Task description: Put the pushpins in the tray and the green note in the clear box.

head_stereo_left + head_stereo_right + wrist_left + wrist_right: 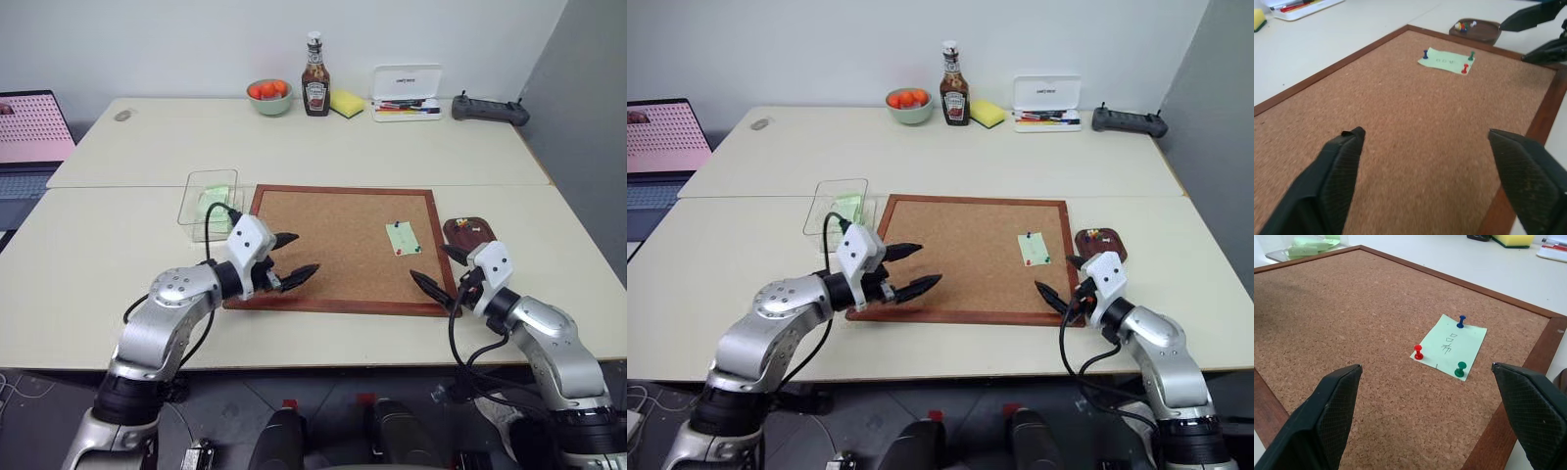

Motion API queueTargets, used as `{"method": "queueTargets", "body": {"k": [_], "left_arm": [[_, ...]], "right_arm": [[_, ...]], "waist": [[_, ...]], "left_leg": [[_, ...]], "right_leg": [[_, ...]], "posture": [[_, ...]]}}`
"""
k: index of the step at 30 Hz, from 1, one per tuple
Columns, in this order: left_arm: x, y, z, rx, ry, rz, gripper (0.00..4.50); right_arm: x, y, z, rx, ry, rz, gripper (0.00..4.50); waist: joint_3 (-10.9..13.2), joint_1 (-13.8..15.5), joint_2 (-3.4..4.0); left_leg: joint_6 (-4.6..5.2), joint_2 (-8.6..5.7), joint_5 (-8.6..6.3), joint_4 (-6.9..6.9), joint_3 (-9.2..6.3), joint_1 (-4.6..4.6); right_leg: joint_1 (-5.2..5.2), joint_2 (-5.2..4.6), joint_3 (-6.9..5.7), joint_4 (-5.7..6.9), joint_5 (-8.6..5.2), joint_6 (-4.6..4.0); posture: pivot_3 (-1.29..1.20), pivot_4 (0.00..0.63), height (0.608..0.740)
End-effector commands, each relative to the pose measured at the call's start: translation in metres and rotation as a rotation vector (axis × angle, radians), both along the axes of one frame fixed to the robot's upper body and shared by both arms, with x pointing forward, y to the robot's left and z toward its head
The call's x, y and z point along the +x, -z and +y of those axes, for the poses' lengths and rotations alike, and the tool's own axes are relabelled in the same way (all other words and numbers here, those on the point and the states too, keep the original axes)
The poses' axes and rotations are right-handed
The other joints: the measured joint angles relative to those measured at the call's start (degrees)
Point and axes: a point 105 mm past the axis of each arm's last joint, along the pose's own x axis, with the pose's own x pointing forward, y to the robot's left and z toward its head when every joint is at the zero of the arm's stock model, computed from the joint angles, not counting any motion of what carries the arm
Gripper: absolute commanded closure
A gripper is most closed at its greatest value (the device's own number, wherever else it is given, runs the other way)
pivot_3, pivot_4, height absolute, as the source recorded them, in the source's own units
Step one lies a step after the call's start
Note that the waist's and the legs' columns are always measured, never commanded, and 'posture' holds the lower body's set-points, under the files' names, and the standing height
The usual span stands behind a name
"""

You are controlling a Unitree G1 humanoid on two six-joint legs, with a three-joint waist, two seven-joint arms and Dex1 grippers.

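Observation:
The green note [403,237] lies on the right part of the cork board [333,245], held by three pushpins: blue [1461,321], red [1418,352] and green [1461,368]. Just off the board's right edge sits the dark brown tray [468,231] with small colourful bits in it. The clear box [208,204] stands off the board's far left corner with pale green paper inside. My left gripper [304,253] hovers open over the board's near left part. My right gripper [428,262] is open at the near right corner, a short way in front of the note.
Along the table's far edge stand a bowl of orange fruit [269,95], a ketchup bottle [314,78], a yellow sponge [346,103], a white open pen case [406,98] and a black controller [489,110]. A laptop [31,137] sits at the far left.

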Motion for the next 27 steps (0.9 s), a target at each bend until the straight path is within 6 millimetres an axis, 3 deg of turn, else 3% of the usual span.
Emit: {"method": "queueTargets", "body": {"k": [1,8,13,14,18,27], "left_arm": [[0.024,0.005,-0.017,0.035,0.004,-0.037,1.27],[0.041,0.016,-0.049,-0.004,0.070,-0.007,2.61],[0.051,0.027,-0.053,-0.016,0.058,0.032,3.68],[0.052,0.030,-0.053,-0.012,0.061,0.037,3.68],[0.055,0.043,-0.052,0.026,0.067,0.066,4.46],[0.052,0.060,-0.055,0.090,0.094,0.073,4.49]], "right_arm": [[0.006,-0.018,0.004,0.003,-0.014,-0.070,0.00],[0.009,-0.026,0.012,0.016,-0.020,-0.077,0.00],[0.018,-0.026,0.020,0.018,-0.003,-0.034,0.00],[0.022,-0.027,0.022,0.012,0.004,-0.027,0.00],[0.034,-0.032,0.029,0.012,0.014,-0.001,0.00],[0.082,-0.038,0.037,-0.027,0.052,0.115,0.00]], "waist": [[0.0,0.0,-0.01],[0.0,-0.1,-0.01],[0.0,-0.2,-0.01],[0.0,-0.2,-0.01],[0.0,-0.2,-0.01],[0.0,-0.1,0.00]], "left_leg": [[0.00,-0.01,0.00,0.00,0.00,0.02],[0.01,-0.01,0.00,0.03,0.02,-0.04],[0.02,0.00,0.00,0.05,0.03,-0.01],[0.02,0.00,0.00,0.06,0.02,0.00],[0.02,-0.01,0.00,0.07,0.02,-0.03],[0.02,-0.04,0.00,0.07,0.02,-0.01]], "right_leg": [[0.02,0.01,0.01,0.00,0.02,0.04],[-0.01,0.02,0.03,-0.06,0.20,0.33],[-0.01,0.03,0.04,-0.01,0.21,0.34],[-0.01,0.04,0.04,0.00,0.21,0.34],[-0.02,0.04,0.04,0.00,0.21,0.35],[0.01,0.02,0.05,-0.01,0.24,0.37]], "posture": [[0.00,0.150,0.740],[0.00,0.150,0.740],[0.00,0.150,0.740],[0.00,0.150,0.740],[0.00,0.150,0.740],[0.00,0.150,0.740]]}}
